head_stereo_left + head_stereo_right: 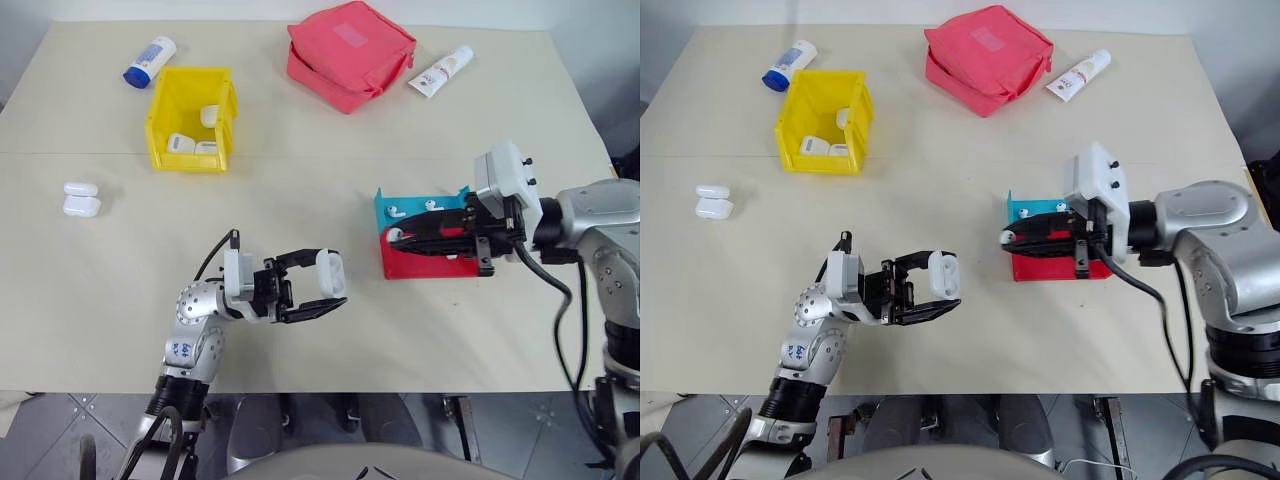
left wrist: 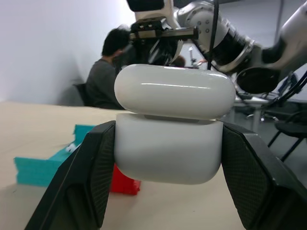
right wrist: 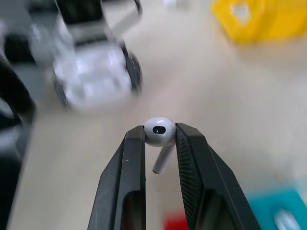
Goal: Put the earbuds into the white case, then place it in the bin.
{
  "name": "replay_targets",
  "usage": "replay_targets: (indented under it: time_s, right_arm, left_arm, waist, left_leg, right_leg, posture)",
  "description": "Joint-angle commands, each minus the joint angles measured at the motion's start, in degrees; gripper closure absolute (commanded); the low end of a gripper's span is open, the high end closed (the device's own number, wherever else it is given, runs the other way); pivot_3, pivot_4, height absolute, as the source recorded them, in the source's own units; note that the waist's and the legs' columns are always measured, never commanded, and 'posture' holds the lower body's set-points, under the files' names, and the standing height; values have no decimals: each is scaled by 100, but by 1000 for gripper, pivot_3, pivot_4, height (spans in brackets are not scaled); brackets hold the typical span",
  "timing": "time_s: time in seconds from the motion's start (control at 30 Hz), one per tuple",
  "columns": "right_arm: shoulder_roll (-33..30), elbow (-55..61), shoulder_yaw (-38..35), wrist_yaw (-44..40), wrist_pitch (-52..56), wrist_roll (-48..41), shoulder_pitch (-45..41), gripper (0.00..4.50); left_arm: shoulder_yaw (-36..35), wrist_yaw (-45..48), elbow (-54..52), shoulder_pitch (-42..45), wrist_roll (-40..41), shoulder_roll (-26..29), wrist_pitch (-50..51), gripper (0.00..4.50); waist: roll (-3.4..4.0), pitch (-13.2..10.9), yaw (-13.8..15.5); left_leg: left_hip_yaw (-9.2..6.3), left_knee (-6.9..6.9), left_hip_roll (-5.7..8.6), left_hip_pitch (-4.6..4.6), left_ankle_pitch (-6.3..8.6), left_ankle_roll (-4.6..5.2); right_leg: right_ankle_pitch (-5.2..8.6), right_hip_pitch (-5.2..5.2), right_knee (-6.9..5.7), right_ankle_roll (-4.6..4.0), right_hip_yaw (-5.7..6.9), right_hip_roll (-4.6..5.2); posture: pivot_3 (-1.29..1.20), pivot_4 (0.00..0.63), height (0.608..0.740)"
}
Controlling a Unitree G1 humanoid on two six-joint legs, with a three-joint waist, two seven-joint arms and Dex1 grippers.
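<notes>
White case, unmarked, clamped in left gripper above bare table centre; earbud pinched in right gripper beside teal tray; yellow bin far-left; no legible writing.

Head stereo pair looks down over table; wrist cameras sit close behind each tool.

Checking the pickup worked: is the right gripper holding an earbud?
Yes, the right gripper pinches a white earbud between its fingertips, stem hanging down.
</notes>
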State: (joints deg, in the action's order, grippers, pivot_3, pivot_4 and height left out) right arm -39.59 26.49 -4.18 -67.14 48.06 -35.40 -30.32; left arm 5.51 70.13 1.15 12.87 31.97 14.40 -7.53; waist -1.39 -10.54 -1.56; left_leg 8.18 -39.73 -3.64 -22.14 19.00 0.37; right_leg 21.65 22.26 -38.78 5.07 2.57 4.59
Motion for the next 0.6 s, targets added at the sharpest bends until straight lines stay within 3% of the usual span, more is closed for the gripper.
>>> replay_targets:
  time_s: [0.03, 0.6]
  right_arm:
    - [310, 467, 184, 510, 80, -331, 129, 3979]
    - [793, 509, 770, 1074, -336, -596, 200, 3979]
  left_arm:
    - [-60, 262, 101, 246, 193, 7, 48, 1624]
    - [-76, 485, 90, 605, 176, -12, 424, 1624]
  waist:
    - [0, 0, 10]
    - [0, 0, 1]
  left_leg:
    - [-1, -1, 1, -4, 0, 0]
    - [-5, 0, 5, -7, 1, 2]
  right_leg:
    - [0, 1, 0, 0, 1, 0]
    - [0, 1, 3, 0, 5, 1]
  posture:
    - [0, 150, 740]
    - [0, 150, 740]
